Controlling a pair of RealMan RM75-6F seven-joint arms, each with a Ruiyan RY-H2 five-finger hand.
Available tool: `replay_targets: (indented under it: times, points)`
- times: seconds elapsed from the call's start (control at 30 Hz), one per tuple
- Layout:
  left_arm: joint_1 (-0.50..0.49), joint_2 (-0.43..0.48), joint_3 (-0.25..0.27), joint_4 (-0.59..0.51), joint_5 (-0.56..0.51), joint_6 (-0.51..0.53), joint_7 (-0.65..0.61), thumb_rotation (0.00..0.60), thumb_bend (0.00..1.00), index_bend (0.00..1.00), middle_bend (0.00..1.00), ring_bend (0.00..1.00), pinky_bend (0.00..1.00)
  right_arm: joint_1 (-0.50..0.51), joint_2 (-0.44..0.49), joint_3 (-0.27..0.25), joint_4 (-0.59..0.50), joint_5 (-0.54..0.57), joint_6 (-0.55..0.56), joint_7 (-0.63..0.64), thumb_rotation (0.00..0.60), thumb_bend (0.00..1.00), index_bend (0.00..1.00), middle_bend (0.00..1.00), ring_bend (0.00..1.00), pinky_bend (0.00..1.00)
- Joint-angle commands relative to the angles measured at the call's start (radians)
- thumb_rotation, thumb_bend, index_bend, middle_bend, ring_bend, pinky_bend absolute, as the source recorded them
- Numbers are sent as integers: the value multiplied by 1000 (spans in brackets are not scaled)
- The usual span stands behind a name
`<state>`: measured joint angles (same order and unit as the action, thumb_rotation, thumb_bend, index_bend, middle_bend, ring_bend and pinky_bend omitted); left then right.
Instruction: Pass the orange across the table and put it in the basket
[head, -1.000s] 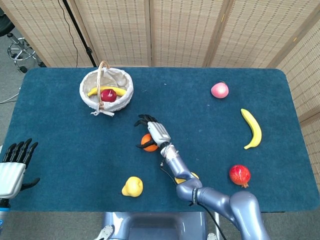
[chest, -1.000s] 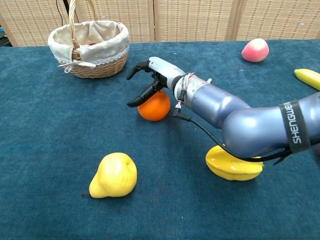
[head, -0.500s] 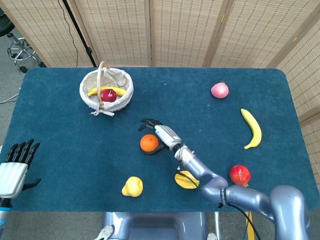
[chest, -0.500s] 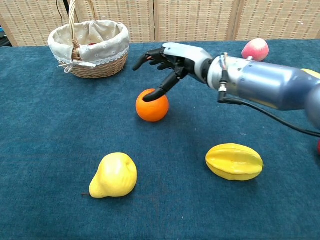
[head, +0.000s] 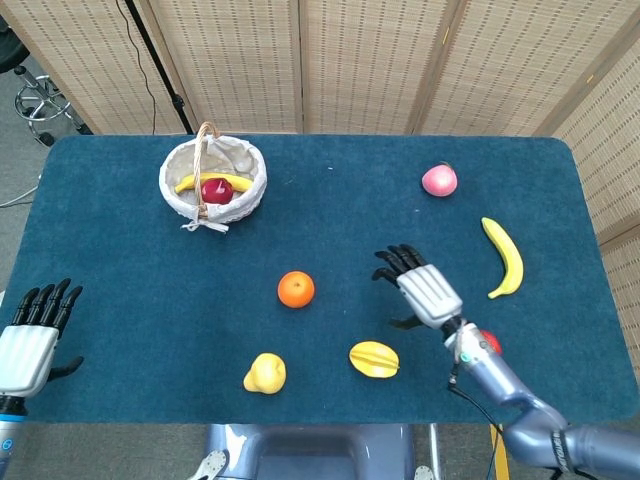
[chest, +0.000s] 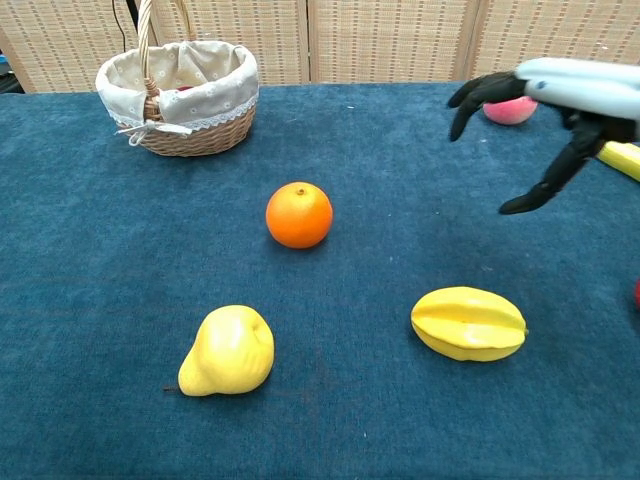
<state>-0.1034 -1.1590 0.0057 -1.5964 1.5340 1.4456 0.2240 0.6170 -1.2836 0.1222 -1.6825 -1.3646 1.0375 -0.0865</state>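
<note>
The right hand has let go of the orange and pulled back to the right, and it is now raised above the blue tabletop with fingers spread and nothing in them. Nearest the robot lie a yellow pear and a yellow starfruit, with a pomegranate partly hidden behind the right wrist. The left hand waits at the near left edge, fingers apart and empty. The orange sits alone mid-table, well apart from both hands. Farther right lies a banana, and beyond it a peach. At the far left stands the basket, already holding a banana and a red fruit.
</note>
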Motion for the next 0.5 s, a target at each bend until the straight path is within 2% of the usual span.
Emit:
replay_targets:
  times: [0.03,0.3,0.5]
  points:
    - [-4,-6,3,4,1,-9,5,600,0,0,0,0,60,-85,99,-48,-83,-33,98,-60,600,0,301,122,40,41]
    - [1,5,9,-9,33,18,-19,600,0,0,0,0,59,-242,227,-145,-184,-81,254,-131,600,0,301,122,45,41]
    - [16,48,9,-50,101,95,-47,600,0,0,0,0,60,-431,238,-221,-141,-132,462,-89,600,0,301,123,45,41]
